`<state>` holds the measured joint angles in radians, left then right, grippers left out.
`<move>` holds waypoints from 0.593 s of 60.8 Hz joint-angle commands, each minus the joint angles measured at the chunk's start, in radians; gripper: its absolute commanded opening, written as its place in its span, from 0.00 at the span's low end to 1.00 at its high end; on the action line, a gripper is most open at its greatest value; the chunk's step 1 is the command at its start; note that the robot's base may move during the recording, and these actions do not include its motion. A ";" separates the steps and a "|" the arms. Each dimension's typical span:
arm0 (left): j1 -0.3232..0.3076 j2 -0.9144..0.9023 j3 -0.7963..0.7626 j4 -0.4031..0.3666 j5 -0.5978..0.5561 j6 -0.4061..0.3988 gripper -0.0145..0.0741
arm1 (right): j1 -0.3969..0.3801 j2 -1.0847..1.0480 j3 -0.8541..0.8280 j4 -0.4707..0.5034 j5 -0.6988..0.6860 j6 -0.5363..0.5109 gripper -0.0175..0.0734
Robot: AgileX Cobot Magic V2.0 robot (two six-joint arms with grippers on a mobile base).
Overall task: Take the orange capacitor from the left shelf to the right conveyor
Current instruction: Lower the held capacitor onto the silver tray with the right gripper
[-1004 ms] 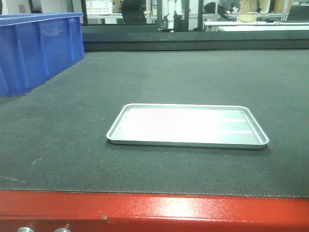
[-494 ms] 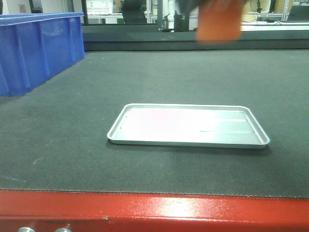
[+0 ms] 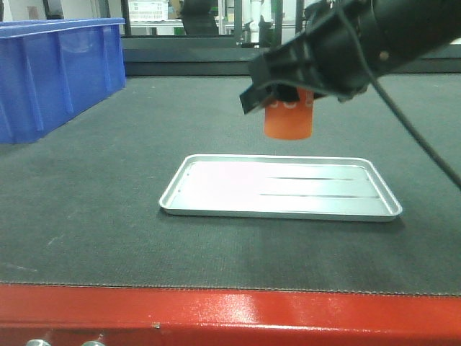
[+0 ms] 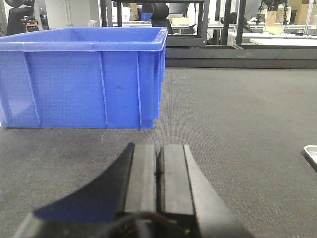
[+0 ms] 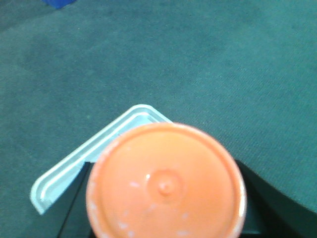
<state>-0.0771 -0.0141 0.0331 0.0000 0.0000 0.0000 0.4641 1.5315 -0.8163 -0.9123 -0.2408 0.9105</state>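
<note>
My right gripper (image 3: 288, 101) is shut on the orange capacitor (image 3: 288, 121) and holds it upright in the air above the far edge of a small silver tray (image 3: 281, 209) on the dark-grey conveyor belt (image 3: 108, 216). In the right wrist view the capacitor's round orange end (image 5: 166, 186) fills the lower middle, with the black fingers (image 5: 77, 198) on both sides and a tray corner (image 5: 74, 163) below it. My left gripper (image 4: 159, 163) is shut and empty, low over the belt (image 4: 237, 124). The left shelf is out of view.
A blue plastic bin (image 3: 50, 72) stands at the belt's far left, and shows right in front of the left gripper in its wrist view (image 4: 84, 79). The glossy red frame (image 3: 230, 317) runs along the near edge. Tables and racks stand beyond the belt.
The right arm has come in from the upper right with the orange capacitor and lowered it towards the tray. Two seconds ago no arm was in view.
</note>
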 commanded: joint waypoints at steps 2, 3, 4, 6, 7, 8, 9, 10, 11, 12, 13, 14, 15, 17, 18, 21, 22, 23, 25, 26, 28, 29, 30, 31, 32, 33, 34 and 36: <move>0.003 0.010 -0.008 -0.005 -0.090 0.000 0.05 | -0.027 0.007 -0.033 -0.006 -0.115 -0.007 0.25; 0.003 0.010 -0.008 -0.005 -0.090 0.000 0.05 | -0.028 0.014 -0.033 -0.006 -0.118 -0.011 0.25; 0.003 0.010 -0.008 -0.005 -0.090 0.000 0.05 | -0.028 0.022 -0.033 -0.006 -0.125 -0.022 0.25; 0.003 0.010 -0.008 -0.005 -0.090 0.000 0.05 | -0.028 0.033 -0.033 -0.006 -0.127 -0.041 0.25; 0.003 0.010 -0.008 -0.005 -0.090 0.000 0.05 | -0.028 0.040 -0.033 -0.006 -0.129 -0.055 0.25; 0.003 0.010 -0.008 -0.005 -0.090 0.000 0.05 | -0.028 0.045 -0.033 -0.006 -0.131 -0.065 0.25; 0.003 0.010 -0.008 -0.005 -0.090 0.000 0.05 | -0.028 0.049 -0.033 -0.006 -0.135 -0.075 0.25; 0.003 0.010 -0.008 -0.005 -0.090 0.000 0.05 | -0.027 0.054 -0.033 -0.006 -0.142 -0.088 0.25; 0.003 0.010 -0.008 -0.005 -0.090 0.000 0.05 | -0.027 0.058 -0.033 -0.006 -0.147 -0.096 0.25; 0.003 0.010 -0.008 -0.005 -0.090 0.000 0.05 | -0.027 0.064 -0.033 -0.006 -0.157 -0.107 0.25; 0.003 0.010 -0.008 -0.005 -0.090 0.000 0.05 | -0.027 0.067 -0.033 -0.006 -0.164 -0.114 0.25; 0.003 0.010 -0.008 -0.005 -0.090 0.000 0.05 | -0.027 0.072 -0.033 -0.006 -0.171 -0.120 0.25; 0.003 0.010 -0.008 -0.005 -0.090 0.000 0.05 | -0.027 0.075 -0.033 -0.006 -0.179 -0.127 0.25; 0.003 0.010 -0.008 -0.005 -0.090 0.000 0.05 | -0.027 0.081 -0.033 -0.006 -0.199 -0.140 0.25; 0.003 0.010 -0.008 -0.005 -0.090 0.000 0.05 | -0.027 0.082 -0.033 -0.006 -0.206 -0.146 0.25; 0.003 0.010 -0.008 -0.005 -0.090 0.000 0.05 | -0.027 0.090 -0.033 -0.006 -0.226 -0.154 0.25; 0.003 0.010 -0.008 -0.005 -0.090 0.000 0.05 | -0.027 0.092 -0.033 -0.006 -0.228 -0.156 0.25; 0.003 0.010 -0.008 -0.005 -0.090 0.000 0.05 | -0.027 0.094 -0.033 -0.006 -0.231 -0.160 0.25; 0.003 0.010 -0.008 -0.005 -0.090 0.000 0.05 | -0.027 0.100 -0.033 -0.006 -0.231 -0.165 0.25; 0.003 0.010 -0.008 -0.005 -0.090 0.000 0.05 | -0.027 0.102 -0.033 -0.006 -0.231 -0.165 0.25; 0.003 0.010 -0.008 -0.005 -0.090 0.000 0.05 | -0.028 0.110 -0.033 -0.006 -0.229 -0.168 0.26; 0.003 0.010 -0.008 -0.005 -0.090 0.000 0.05 | -0.030 0.114 -0.033 -0.006 -0.229 -0.169 0.27; 0.003 0.010 -0.008 -0.005 -0.090 0.000 0.05 | -0.032 0.117 -0.033 -0.006 -0.229 -0.171 0.27; 0.003 0.010 -0.008 -0.005 -0.090 0.000 0.05 | -0.034 0.121 -0.033 -0.006 -0.231 -0.171 0.28; 0.003 0.010 -0.008 -0.005 -0.090 0.000 0.05 | -0.034 0.123 -0.033 -0.006 -0.231 -0.171 0.29; 0.003 0.010 -0.008 -0.005 -0.090 0.000 0.05 | -0.036 0.126 -0.033 -0.006 -0.230 -0.171 0.31; 0.003 0.010 -0.008 -0.005 -0.090 0.000 0.05 | -0.038 0.129 -0.033 -0.005 -0.228 -0.171 0.32; 0.003 0.010 -0.008 -0.005 -0.090 0.000 0.05 | -0.043 0.133 -0.033 -0.005 -0.228 -0.171 0.36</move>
<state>-0.0771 -0.0141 0.0331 0.0000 0.0000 0.0000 0.4372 1.6934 -0.8178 -0.9249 -0.4057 0.7539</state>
